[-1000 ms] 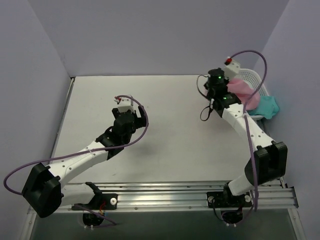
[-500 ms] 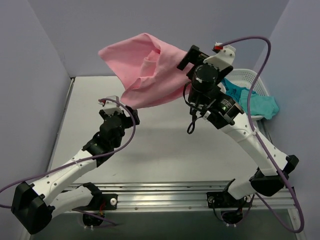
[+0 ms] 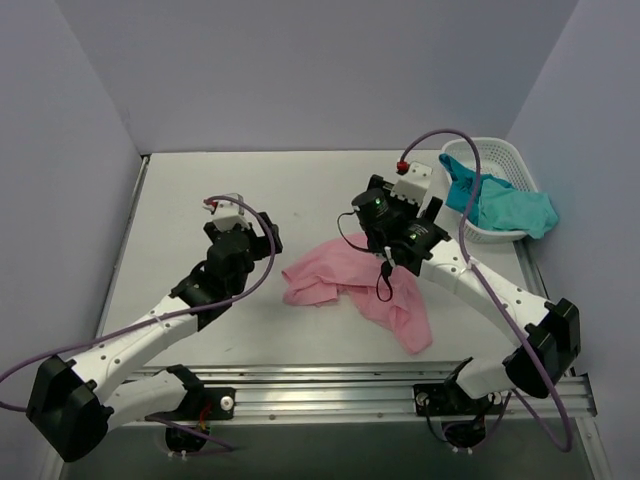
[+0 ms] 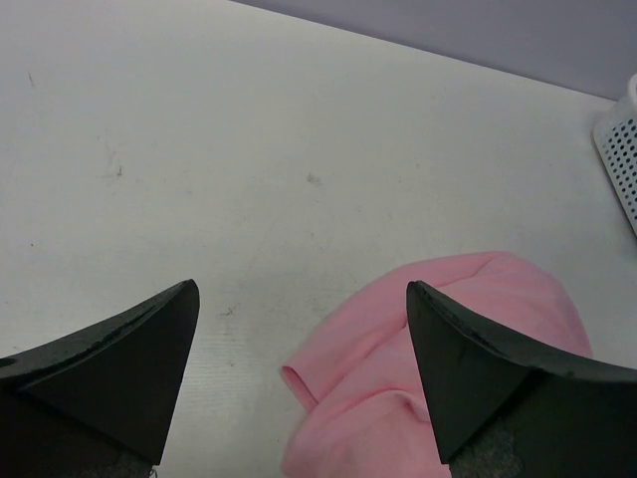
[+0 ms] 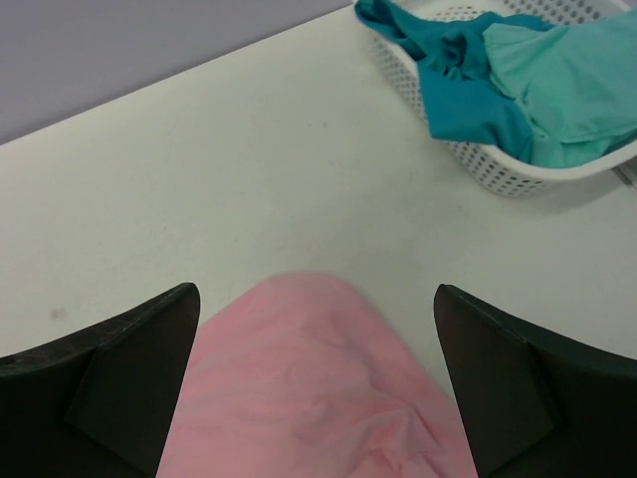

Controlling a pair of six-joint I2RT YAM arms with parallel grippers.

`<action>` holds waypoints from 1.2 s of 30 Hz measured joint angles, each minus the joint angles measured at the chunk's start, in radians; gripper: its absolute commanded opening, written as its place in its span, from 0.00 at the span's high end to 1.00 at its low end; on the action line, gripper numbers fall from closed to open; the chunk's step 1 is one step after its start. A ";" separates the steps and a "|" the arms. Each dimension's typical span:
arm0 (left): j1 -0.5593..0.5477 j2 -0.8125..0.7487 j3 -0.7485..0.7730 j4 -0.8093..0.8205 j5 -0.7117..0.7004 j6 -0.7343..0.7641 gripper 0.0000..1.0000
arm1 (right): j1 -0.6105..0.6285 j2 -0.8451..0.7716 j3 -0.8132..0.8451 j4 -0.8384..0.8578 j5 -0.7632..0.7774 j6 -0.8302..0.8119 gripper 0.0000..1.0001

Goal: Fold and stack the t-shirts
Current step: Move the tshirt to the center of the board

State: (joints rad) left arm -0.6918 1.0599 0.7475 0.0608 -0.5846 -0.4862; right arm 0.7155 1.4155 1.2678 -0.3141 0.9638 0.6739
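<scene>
The pink t-shirt [image 3: 340, 282] lies crumpled on the table's middle, with one flap reaching toward the near edge. My right gripper [image 3: 385, 225] hovers high over its far edge, open, with nothing between the fingers; its wrist view shows the pink t-shirt [image 5: 309, 398] spread below the open right gripper [image 5: 314, 299]. My left gripper [image 3: 262, 235] stands open to the left of the shirt, apart from it; from its wrist the pink t-shirt [image 4: 448, 329] lies ahead and to the right of the left gripper [image 4: 302, 289]. Teal and turquoise t-shirts [image 3: 505, 205] hang over the basket's rim.
The white lattice basket [image 3: 500, 150] stands at the back right corner, and the right wrist view shows the basket [image 5: 518, 174] with the teal shirts [image 5: 498, 80] in it. Walls close the table at the back and both sides. A metal rail runs along the near edge.
My right gripper pulled the pink t-shirt from the basket, swung it high over the table, then opened; the shirt now lies on the table. The left arm shifted slightly.
</scene>
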 measured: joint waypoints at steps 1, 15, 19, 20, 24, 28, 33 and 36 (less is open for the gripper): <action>0.000 0.012 0.002 -0.001 0.007 -0.003 0.06 | 0.015 -0.014 -0.018 0.005 -0.017 0.005 0.00; -0.175 0.265 0.014 0.017 0.027 -0.105 0.05 | 0.261 -0.146 -0.332 0.046 -0.203 0.151 0.00; -0.269 0.322 -0.015 0.033 -0.032 -0.154 0.03 | 0.372 -0.156 -0.393 0.010 -0.206 0.242 0.00; -0.279 0.338 -0.025 0.033 -0.045 -0.166 0.03 | 0.378 -0.161 -0.401 0.002 -0.206 0.257 0.00; -0.283 0.379 -0.076 0.031 -0.092 -0.216 0.04 | 0.385 -0.182 -0.410 -0.037 -0.192 0.299 0.00; -0.282 0.389 -0.154 0.064 -0.126 -0.246 0.04 | 0.391 -0.223 -0.410 -0.064 -0.169 0.320 0.00; -0.279 0.454 -0.186 0.113 -0.147 -0.258 0.04 | 0.393 -0.242 -0.410 -0.085 -0.147 0.326 0.00; -0.278 0.499 -0.186 0.163 -0.155 -0.253 0.04 | 0.393 -0.242 -0.409 -0.103 -0.138 0.333 0.00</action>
State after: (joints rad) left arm -0.9703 1.5593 0.5617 0.2241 -0.7395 -0.7395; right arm 1.1080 1.1732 0.8585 -0.4175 0.8253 1.0065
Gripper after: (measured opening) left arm 0.958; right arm 0.996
